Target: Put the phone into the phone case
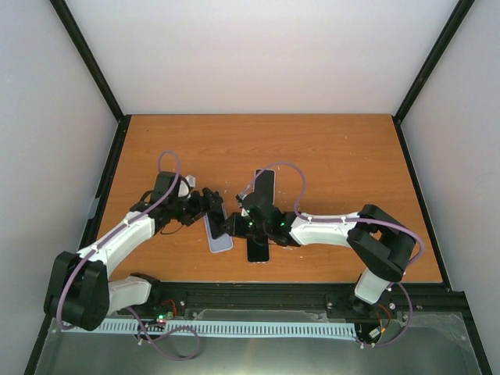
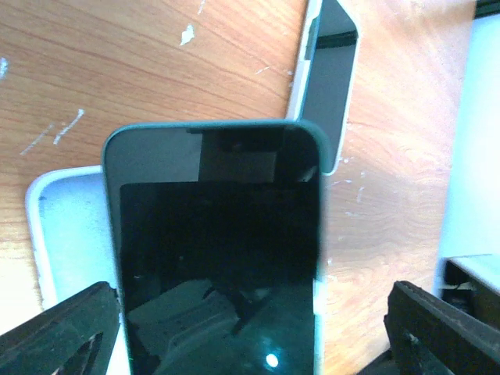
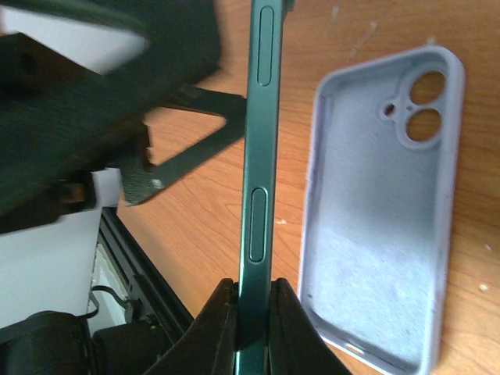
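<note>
The phone (image 3: 258, 156), dark green at the edge with a black screen (image 2: 219, 258), is held up on its side above the table. My right gripper (image 3: 254, 312) is shut on its lower edge. The lavender phone case (image 3: 383, 211) lies open side up on the wood right beside it, its camera holes at the far end. In the top view the case (image 1: 219, 241) sits between the two arms. My left gripper (image 2: 250, 336) is open, its fingers (image 2: 58, 332) standing wide on either side of the phone. The right finger is clearly apart from the phone.
A black slab like a phone (image 1: 258, 251) lies flat near the table's front edge, right of the case. Another dark slab with a pale rim (image 1: 264, 183) lies further back and shows in the left wrist view (image 2: 328, 86). The two grippers (image 1: 209, 205) (image 1: 234, 226) are close together.
</note>
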You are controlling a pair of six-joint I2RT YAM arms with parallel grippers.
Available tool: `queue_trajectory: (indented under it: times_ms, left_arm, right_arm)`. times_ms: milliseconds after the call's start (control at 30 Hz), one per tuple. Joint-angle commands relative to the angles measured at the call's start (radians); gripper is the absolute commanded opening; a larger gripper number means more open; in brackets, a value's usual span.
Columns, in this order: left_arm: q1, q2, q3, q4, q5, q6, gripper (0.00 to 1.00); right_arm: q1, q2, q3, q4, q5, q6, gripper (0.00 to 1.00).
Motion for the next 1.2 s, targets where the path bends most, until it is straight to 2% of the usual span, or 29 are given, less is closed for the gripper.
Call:
queue_trajectory:
  times_ms: [0,233,500,833,1167]
  left_arm:
    - [-0.002,-0.058,0.013,0.007,0.007,-0.002,0.97]
    - [0.032,-0.071,0.003,-0.022,-0.035,0.021,0.99]
    - [0.086,-0.066,-0.103,0.065,0.028,0.028,0.91]
    - [0.098,-0.005,-0.173,0.17,0.012,0.055,0.9]
    - [0.098,0.07,-0.186,0.243,0.061,0.06,0.89]
  right_arm:
    - [0.014,0.003,-0.04,0.018,-0.007,0.013,0.03]
    - [0.022,0.004,-0.08,0.04,-0.015,0.044,0.03]
    - [0.024,0.041,-0.069,0.054,-0.023,0.055,0.03]
    - [0.024,0.086,-0.06,0.081,-0.015,0.037,0.03]
    - [0.023,0.137,-0.074,0.135,-0.051,0.044,0.03]
